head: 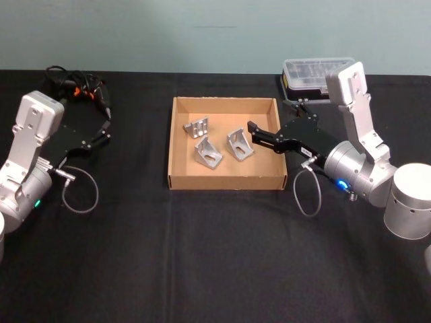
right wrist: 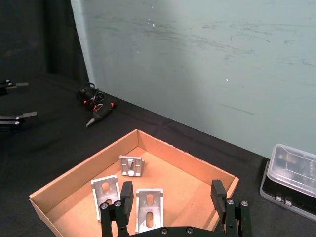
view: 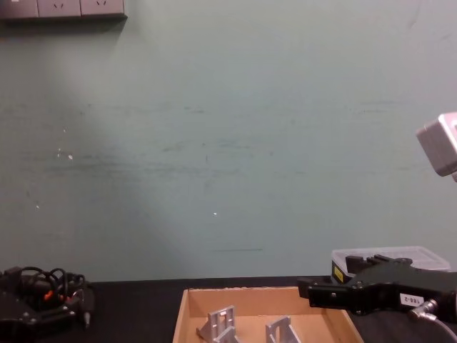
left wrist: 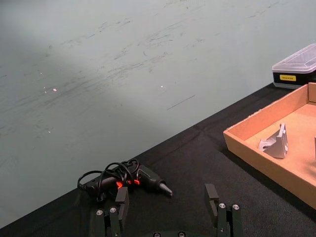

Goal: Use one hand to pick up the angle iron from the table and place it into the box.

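The black surface (head: pixel 215 256) carries a tan cardboard box (head: pixel 223 182) at its centre, with three metal brackets (head: pixel 208 153) resting on its floor. The right gripper (head: pixel 254 134) hovers over the box's right side, fingers apart and holding nothing; the nearest bracket (head: pixel 240 144) lies just beside and below its tips. Judging by this, the drop is done, so the arm should stay still, already raised above the box wall and the brackets. The left gripper (head: pixel 104 125) sits parked at the far left, fingers apart, near a small black tool (left wrist: pixel 148 180).
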`<state>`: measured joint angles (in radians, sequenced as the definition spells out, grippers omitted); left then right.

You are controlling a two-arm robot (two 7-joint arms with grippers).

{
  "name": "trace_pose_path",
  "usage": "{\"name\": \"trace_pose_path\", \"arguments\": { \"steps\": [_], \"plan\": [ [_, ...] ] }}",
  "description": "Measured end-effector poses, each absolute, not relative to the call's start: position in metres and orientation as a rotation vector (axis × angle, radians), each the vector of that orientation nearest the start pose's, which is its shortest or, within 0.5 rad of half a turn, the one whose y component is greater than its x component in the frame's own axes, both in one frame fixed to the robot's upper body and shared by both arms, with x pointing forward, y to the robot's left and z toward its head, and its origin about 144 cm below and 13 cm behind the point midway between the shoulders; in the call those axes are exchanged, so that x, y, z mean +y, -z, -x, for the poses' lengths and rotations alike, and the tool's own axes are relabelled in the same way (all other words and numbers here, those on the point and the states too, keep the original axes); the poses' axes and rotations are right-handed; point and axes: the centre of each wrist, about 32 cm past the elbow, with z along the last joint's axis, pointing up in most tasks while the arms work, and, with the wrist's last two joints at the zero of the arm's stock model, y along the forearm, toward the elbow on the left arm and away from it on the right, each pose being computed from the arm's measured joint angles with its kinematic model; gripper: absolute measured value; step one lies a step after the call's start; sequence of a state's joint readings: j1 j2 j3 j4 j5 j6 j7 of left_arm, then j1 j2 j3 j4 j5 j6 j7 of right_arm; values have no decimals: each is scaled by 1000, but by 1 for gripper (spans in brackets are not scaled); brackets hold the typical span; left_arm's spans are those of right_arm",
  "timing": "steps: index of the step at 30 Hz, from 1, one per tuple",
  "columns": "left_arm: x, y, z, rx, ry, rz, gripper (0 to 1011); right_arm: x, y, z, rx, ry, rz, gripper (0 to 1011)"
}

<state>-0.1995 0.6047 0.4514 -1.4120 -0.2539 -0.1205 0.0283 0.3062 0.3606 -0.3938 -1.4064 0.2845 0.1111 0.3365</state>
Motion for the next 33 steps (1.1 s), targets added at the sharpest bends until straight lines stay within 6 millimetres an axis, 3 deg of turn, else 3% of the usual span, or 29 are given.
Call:
{"name": "trace_pose_path", "arguments": {
  "steps": [33],
  "plan": [
    [310, -1140, -489, -285, -1248, -305, 1000, -235, -1175, -527, -30, 939, 195, 1004]
  ]
}}
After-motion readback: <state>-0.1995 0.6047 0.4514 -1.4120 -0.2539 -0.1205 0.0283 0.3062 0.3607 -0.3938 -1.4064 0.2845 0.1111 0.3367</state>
